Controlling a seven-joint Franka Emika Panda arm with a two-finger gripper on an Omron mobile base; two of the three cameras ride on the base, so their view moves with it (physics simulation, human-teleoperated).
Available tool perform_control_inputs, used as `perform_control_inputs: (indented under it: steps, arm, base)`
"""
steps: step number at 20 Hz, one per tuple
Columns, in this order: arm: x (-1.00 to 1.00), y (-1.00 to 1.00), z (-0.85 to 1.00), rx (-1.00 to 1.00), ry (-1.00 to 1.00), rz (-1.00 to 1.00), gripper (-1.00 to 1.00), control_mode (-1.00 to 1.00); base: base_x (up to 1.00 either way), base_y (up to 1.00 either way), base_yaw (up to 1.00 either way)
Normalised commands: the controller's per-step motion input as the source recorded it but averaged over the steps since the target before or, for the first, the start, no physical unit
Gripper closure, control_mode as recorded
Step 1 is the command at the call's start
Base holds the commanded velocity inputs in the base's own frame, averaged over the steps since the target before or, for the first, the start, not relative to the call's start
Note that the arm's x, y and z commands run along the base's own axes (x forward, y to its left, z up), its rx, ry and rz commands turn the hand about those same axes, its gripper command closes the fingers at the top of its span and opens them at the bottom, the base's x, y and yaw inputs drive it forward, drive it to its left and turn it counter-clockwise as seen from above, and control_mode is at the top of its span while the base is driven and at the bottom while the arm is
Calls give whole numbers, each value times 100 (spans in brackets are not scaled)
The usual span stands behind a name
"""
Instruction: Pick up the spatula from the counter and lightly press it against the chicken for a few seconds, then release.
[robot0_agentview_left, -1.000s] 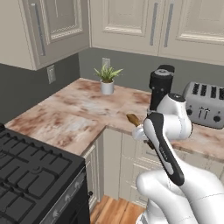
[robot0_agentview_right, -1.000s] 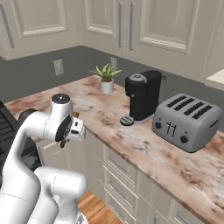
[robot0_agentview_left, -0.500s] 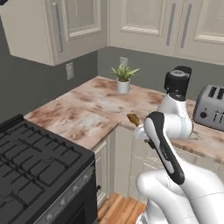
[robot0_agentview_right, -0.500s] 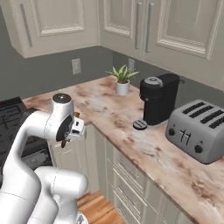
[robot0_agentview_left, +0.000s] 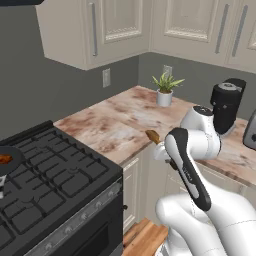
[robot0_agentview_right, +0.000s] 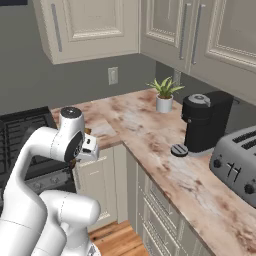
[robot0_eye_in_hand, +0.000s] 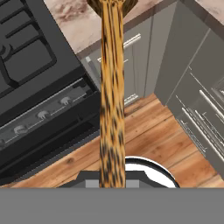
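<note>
Marble-patterned table (robot0_agentview_left: 120, 117) runs round the corner of this kitchen, pink-brown and veined. Pale panelled cupboards (robot0_agentview_left: 115, 27) hang above it on a dark grey wall (robot0_agentview_left: 60, 85), and matching pale doors and drawers (robot0_eye_in_hand: 197, 83) sit below it. My claw (robot0_eye_in_hand: 112, 182) is clenched on the spatula (robot0_eye_in_hand: 111, 87). In the hand view its mottled wooden handle rises from my claw straight up the middle. The wider blade end reaches the top edge, in front of the table's rim, and under the handle lies the wooden floor (robot0_eye_in_hand: 148, 131). In the left base view the brown end of the spatula pokes out beside my forearm, held in the air just off the table's front edge. To the left of the table, right beside its end, stands a black stove (robot0_agentview_left: 55, 182) with dark grates on top. Its oven front carries a row of knobs (robot0_eye_in_hand: 41, 116). At the far left of that stove sits a dark pan (robot0_agentview_left: 17, 154) with a red-brown piece in it, the chicken (robot0_agentview_left: 4, 159), well apart from the spatula. Back in the corner a small green potted plant (robot0_agentview_right: 164, 92) stands on the table near the wall, with a white socket (robot0_agentview_right: 113, 75) on the wall to its left. A black coffee machine (robot0_agentview_right: 205, 122) stands further along the table with a round dark disc (robot0_agentview_right: 179, 149) just beside its foot. A grey toaster (robot0_agentview_right: 237, 160) comes next.
</note>
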Motion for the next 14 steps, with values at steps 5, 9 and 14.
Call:
perform_control_inputs:
  steps: [5, 9, 14]
  arm:
    - [0, 0, 0, 0, 0, 0, 100, 100]
    - [0, 0, 0, 0, 0, 0, 100, 100]
    - [0, 0, 0, 0, 0, 0, 100, 100]
  base:
    - [15, 0, 34]
    - [30, -3, 39]
    - [34, -15, 38]
